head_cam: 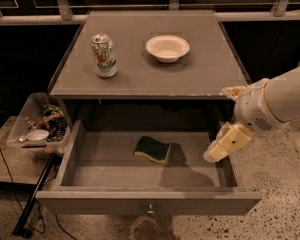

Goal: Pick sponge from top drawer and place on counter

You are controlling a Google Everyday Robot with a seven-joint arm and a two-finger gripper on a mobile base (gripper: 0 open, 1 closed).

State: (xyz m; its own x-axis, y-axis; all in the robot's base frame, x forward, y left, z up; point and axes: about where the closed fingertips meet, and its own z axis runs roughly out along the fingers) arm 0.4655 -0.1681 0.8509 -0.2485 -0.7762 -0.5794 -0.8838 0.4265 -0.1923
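Note:
The sponge (152, 149), dark green on top with a yellow layer, lies flat in the middle of the open top drawer (140, 201). The drawer is pulled out below the grey counter (150, 74), and its small metal knob (150, 209) shows on the front panel. My gripper (217, 124) hangs over the drawer's right side, to the right of the sponge and apart from it. Its two cream fingers (229, 143) are spread and hold nothing.
A drink can (104, 55) and a white bowl (167, 48) stand on the counter. A clear plastic bin of clutter (37, 126) sits left of the drawer. Speckled floor (285, 184) lies to the right. Dark cables (20, 209) run at lower left.

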